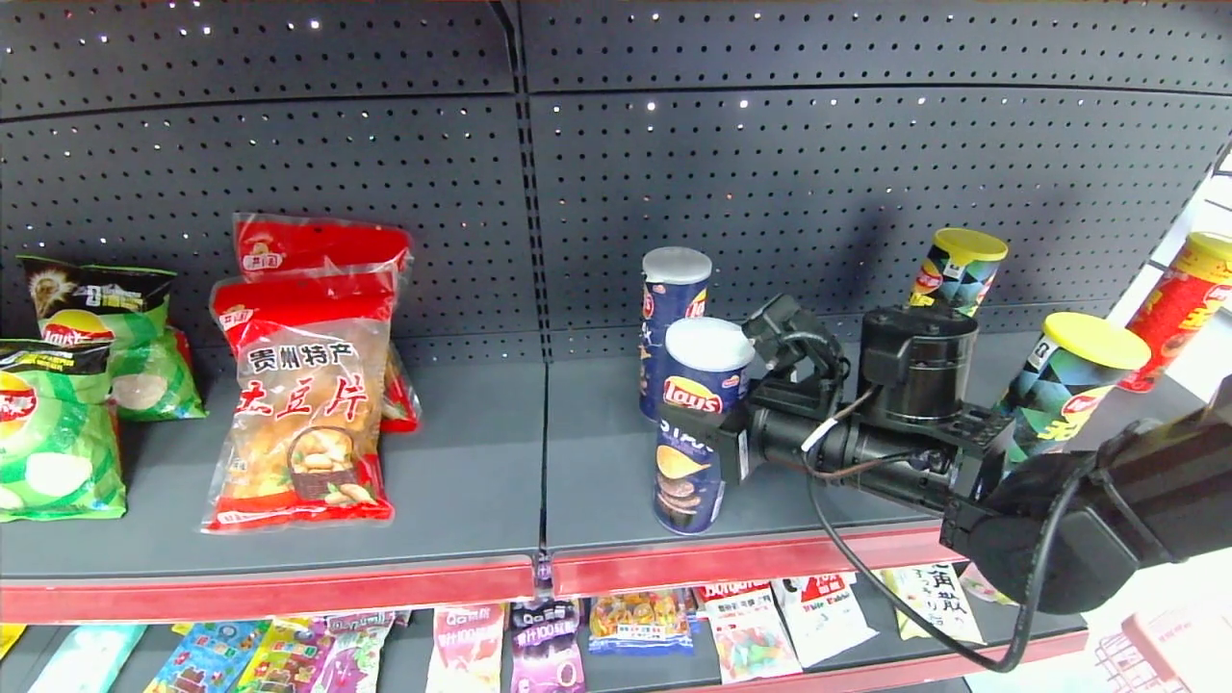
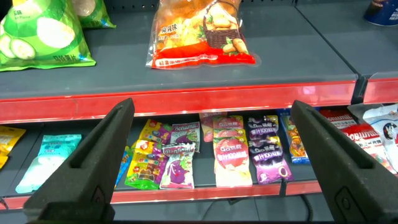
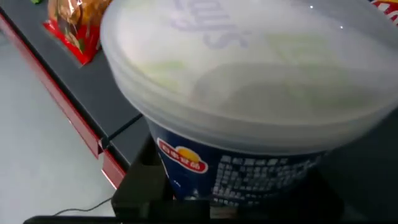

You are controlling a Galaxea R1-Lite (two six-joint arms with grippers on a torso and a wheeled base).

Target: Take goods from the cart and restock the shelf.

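**Blue chip can at the shelf, in the grip of the right hand**

The blue chip can [image 1: 701, 423] is at the front of the upper shelf [image 1: 462, 481], close to its red edge and directly in front of a second blue can [image 1: 674, 308] of the same kind. The right hand [image 1: 741, 395] comes in from the right and grips the can by its upper half, one finger on each side. The right wrist view shows the can's pale lid [image 3: 249, 93] close up. Whether the can's base bears on the shelf cannot be told.

The can's long axis is vertical, with the lid up and the base down, and its printed face turns outward toward the aisle.

By this evidence the placing step is nearly finished. The can is at its row, and what seems left is the release and the withdrawal of the arm. How many goods remain in the cart cannot be judged.

The left hand [image 2: 211, 124] is wide apart and holds nothing. It faces the shelf edge near the red snack bag [image 2: 199, 37].
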